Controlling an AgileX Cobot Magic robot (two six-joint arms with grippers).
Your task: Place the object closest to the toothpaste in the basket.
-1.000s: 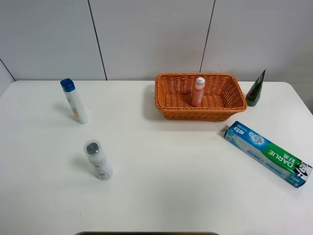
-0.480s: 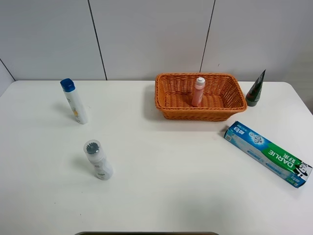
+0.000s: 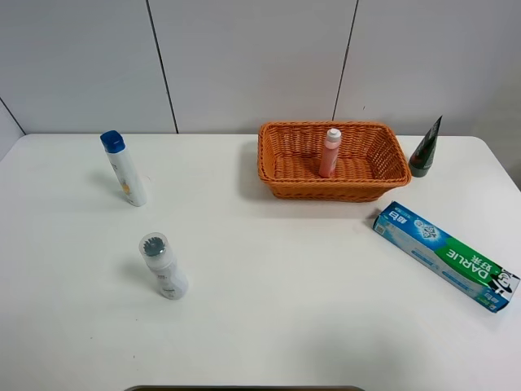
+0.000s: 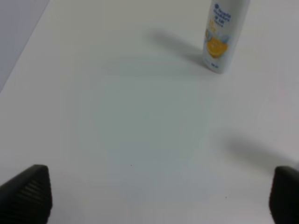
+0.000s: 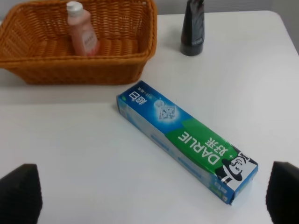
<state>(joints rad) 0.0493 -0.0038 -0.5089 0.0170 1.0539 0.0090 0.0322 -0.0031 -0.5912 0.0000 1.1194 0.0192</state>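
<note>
The blue and green toothpaste box (image 3: 446, 255) lies flat at the right of the table and also shows in the right wrist view (image 5: 187, 139). A dark green tube (image 3: 425, 149) stands on its cap just right of the orange wicker basket (image 3: 334, 191); the right wrist view shows the tube (image 5: 193, 28) and the basket (image 5: 84, 70). A pink bottle (image 3: 330, 153) stands inside the basket. My right gripper (image 5: 149, 196) is open and empty, above the table near the toothpaste box. My left gripper (image 4: 159, 196) is open and empty over bare table. Neither gripper shows in the high view.
A white bottle with a blue cap (image 3: 124, 169) stands at the far left and shows in the left wrist view (image 4: 223, 32). A white bottle with a grey cap (image 3: 164, 265) stands at the front left. A white wall runs behind the table.
</note>
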